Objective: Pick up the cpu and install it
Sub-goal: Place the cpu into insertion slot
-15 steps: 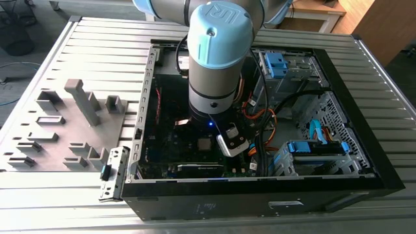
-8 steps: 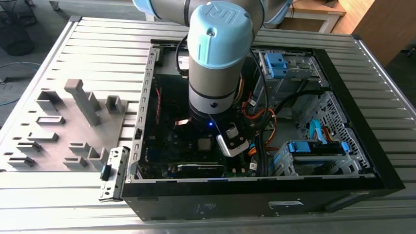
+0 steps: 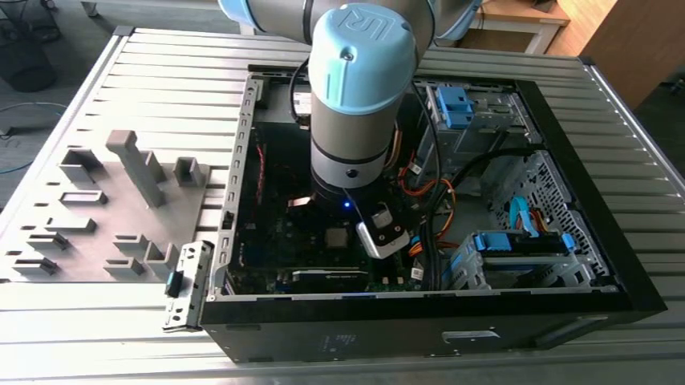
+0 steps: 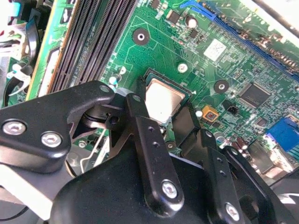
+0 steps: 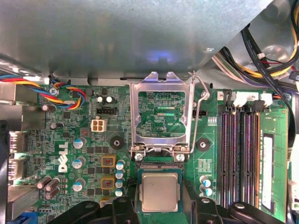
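**The cpu (image 5: 160, 192) lies in its socket (image 5: 159, 165)**

The metal frame (image 5: 161, 116) beside the socket stands flipped open on the motherboard (image 5: 93, 154). The end effector (image 4: 161, 111) straddles the cpu, its fingers (image 4: 135, 112) closed against two sides of the chip.

A ribbed silvery table (image 3: 96, 353) stands on a grey floor (image 3: 75, 48). Wooden furniture (image 3: 626, 40) sits far off at the exterior view's right, a dark wire bin (image 3: 27, 68) at its left.
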You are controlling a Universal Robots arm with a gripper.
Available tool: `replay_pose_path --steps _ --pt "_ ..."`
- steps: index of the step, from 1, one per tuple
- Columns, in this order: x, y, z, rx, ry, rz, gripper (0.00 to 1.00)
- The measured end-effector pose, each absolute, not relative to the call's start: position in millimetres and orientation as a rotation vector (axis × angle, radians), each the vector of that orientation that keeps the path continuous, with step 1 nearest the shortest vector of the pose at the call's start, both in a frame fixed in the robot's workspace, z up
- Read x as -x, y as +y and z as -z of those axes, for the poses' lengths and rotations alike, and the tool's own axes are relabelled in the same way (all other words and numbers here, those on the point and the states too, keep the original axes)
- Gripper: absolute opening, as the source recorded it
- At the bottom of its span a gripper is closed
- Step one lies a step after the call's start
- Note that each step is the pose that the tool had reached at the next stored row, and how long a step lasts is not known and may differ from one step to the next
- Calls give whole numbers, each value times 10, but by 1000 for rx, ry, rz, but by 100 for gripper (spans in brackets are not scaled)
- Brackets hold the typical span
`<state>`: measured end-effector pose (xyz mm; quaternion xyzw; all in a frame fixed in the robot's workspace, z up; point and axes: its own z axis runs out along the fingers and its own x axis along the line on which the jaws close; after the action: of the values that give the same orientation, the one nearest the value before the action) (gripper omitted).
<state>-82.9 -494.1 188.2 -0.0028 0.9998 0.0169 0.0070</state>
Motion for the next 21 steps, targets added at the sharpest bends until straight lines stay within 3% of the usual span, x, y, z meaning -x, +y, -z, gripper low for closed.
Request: replay_pose_path --steps 21 --pt "827 -4937 -1892 9 3126 -56 47"
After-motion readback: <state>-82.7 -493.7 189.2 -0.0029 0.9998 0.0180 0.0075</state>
